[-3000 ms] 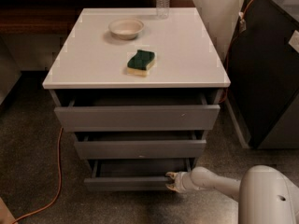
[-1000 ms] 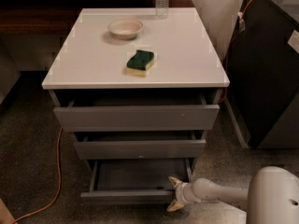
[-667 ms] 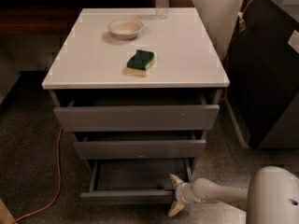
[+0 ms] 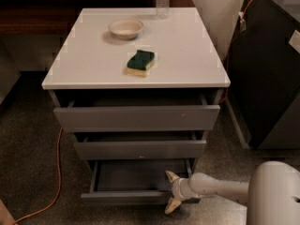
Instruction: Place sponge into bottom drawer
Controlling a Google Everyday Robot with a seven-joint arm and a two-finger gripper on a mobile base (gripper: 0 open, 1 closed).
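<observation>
The sponge (image 4: 140,62), dark green on top with pale yellow foam below, lies in the middle of the white cabinet top (image 4: 93,64). The bottom drawer (image 4: 126,197) is pulled out, showing its shallow grey tray inside. My gripper (image 4: 170,191) is low at the drawer's right front corner, open, with one finger above the front panel and one below it. Nothing is held. My white arm reaches in from the lower right.
A round cream bowl (image 4: 125,28) and a clear water bottle (image 4: 162,0) stand at the back of the top. The two upper drawers (image 4: 136,118) are slightly ajar. An orange cable (image 4: 58,172) runs along the floor on the left. A dark cabinet (image 4: 267,74) stands on the right.
The bottom drawer came out toward the camera with my gripper at its right corner; over the last second the gripper has risen a little and opened. The sponge has stayed in place.
</observation>
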